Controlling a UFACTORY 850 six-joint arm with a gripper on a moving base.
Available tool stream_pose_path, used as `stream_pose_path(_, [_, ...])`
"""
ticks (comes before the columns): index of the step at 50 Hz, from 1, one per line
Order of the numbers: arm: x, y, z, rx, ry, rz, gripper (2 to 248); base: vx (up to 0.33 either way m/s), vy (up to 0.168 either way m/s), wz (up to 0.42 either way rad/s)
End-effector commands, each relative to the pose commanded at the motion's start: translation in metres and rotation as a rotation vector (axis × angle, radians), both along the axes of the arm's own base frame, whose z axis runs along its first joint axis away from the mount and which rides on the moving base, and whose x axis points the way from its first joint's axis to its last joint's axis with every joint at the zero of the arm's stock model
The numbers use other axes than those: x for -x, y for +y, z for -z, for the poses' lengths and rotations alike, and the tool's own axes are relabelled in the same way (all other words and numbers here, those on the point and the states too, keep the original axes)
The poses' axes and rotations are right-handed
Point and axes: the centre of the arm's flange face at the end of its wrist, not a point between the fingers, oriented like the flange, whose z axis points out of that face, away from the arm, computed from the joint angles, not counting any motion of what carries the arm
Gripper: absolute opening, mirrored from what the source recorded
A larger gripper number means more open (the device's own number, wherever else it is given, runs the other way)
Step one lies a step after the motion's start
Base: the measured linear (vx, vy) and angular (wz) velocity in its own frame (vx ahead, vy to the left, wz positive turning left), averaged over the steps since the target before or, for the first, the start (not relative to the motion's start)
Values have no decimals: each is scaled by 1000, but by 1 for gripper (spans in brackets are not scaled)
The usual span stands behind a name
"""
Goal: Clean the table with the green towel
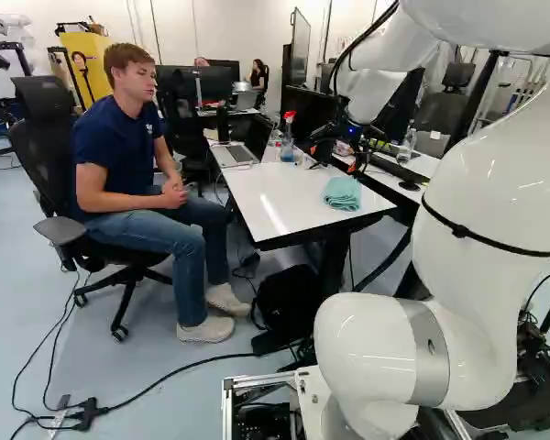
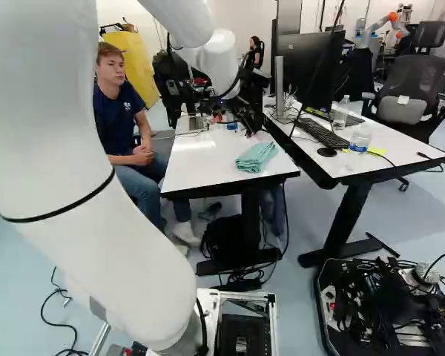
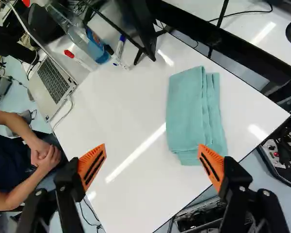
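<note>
Towel [image 3: 186, 114] — 1, folded, on 1 table [image 3: 136, 199], 1 tool [image 1: 333, 159], 2 fingers [image 3: 92, 166] apart

Our arm [image 1: 486, 165] is smooth white, with black rings [image 1: 459, 231] and a silver band [image 1: 427, 353]. Our black gripper [image 1: 335, 165] has slotted orange pads [image 3: 89, 158].

White walls [image 1: 247, 23] stand beyond the pale blue floor [image 1: 192, 412], a desk [image 2: 393, 141] and a dark office chair [image 2: 415, 78] (armrests included).
</note>
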Motion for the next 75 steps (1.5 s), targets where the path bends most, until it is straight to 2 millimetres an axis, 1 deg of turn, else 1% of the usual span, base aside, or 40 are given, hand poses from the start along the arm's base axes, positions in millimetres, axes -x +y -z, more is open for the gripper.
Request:
stream_pose_path(19, [11, 11, 20, 61, -36, -11, 247, 0, 0, 0])
stream_pose_path(40, [31, 27, 50, 151, -98, -39, 247, 0, 0, 0])
stream_pose_path(58, [57, 45, 80, 240, -174, -81, 247, 0, 0, 0])
stream_pose_path(75, [89, 66, 112, 324, -267, -140, 247, 0, 0, 0])
